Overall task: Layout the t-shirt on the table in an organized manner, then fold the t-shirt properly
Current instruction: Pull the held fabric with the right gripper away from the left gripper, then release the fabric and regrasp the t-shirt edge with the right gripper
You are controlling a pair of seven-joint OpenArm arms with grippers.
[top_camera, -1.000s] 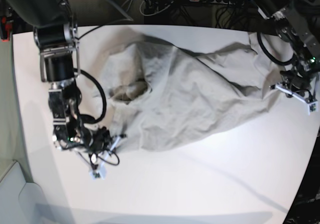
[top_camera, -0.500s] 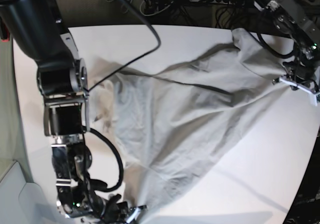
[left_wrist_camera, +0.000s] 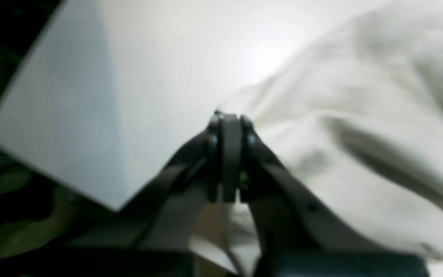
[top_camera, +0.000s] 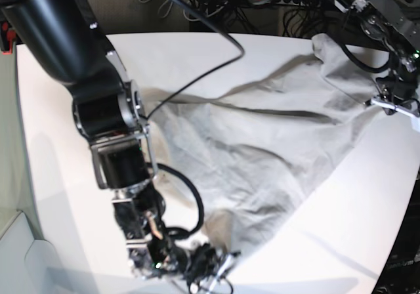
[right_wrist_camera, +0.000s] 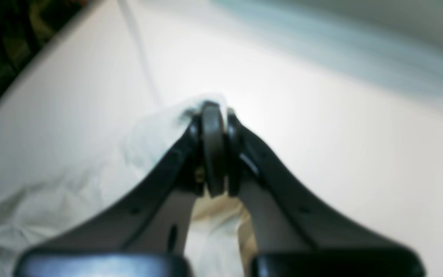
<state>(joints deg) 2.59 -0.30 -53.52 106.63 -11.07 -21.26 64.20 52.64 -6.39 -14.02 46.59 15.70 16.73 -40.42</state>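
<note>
Both claws are clamped tight on opposite edges of the plain grey-beige cotton t-shirt (top_camera: pixel 262 149), right claw (right_wrist_camera: pixel 214 111) near the front, left claw (left_wrist_camera: pixel 227 119) at the far corner, so it's stretched taut over the smooth white surface (top_camera: pixel 354 222), probably to flatten it.

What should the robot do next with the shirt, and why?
Probably lower the stretched t-shirt flat onto the table. Both hands are shut on cloth edges, the right hand near and the left hand far, and the shirt is pulled out but wrinkled, not yet lying neatly.
</note>
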